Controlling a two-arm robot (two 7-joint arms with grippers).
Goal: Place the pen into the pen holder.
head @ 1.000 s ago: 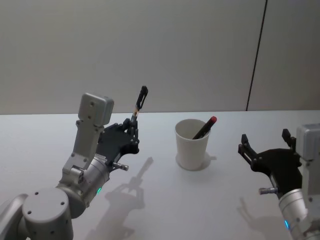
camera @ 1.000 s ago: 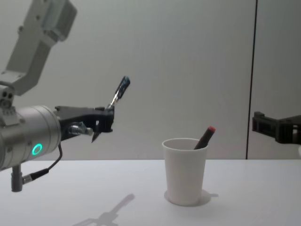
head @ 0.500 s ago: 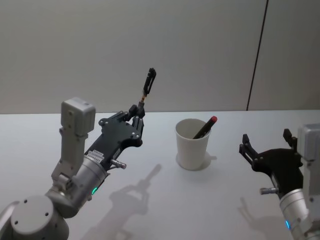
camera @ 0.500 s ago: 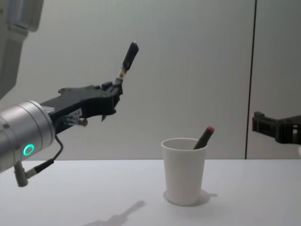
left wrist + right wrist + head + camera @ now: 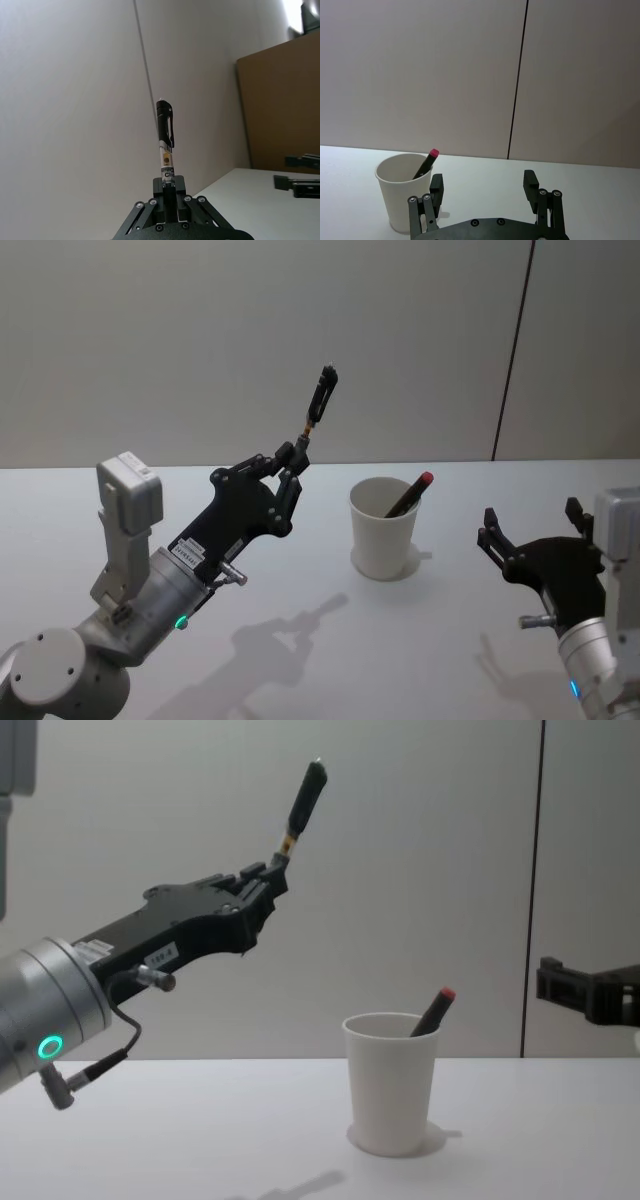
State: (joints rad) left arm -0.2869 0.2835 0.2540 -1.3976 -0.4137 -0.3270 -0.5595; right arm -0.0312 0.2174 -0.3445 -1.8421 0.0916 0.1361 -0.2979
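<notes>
My left gripper [image 5: 291, 454] [image 5: 275, 870] [image 5: 168, 186] is shut on the lower end of a black pen [image 5: 318, 400] [image 5: 302, 802] [image 5: 165, 135], which sticks up and tilts slightly toward the right. It hangs high above the table, to the left of the pen holder [image 5: 384, 526] [image 5: 389, 1081] [image 5: 405, 195], a white paper cup. Inside the cup leans a red-capped pen [image 5: 412, 492] [image 5: 433, 1010] [image 5: 426, 163]. At the right, my right gripper [image 5: 530, 525] [image 5: 483, 186] stands open and holds nothing.
The white table [image 5: 330, 640] stretches around the cup, with arm shadows in front of it. A grey wall with a dark vertical seam [image 5: 512, 350] stands behind.
My left gripper has risen and moved right toward the cup, carrying the black pen higher. The right arm and the cup have not moved.
</notes>
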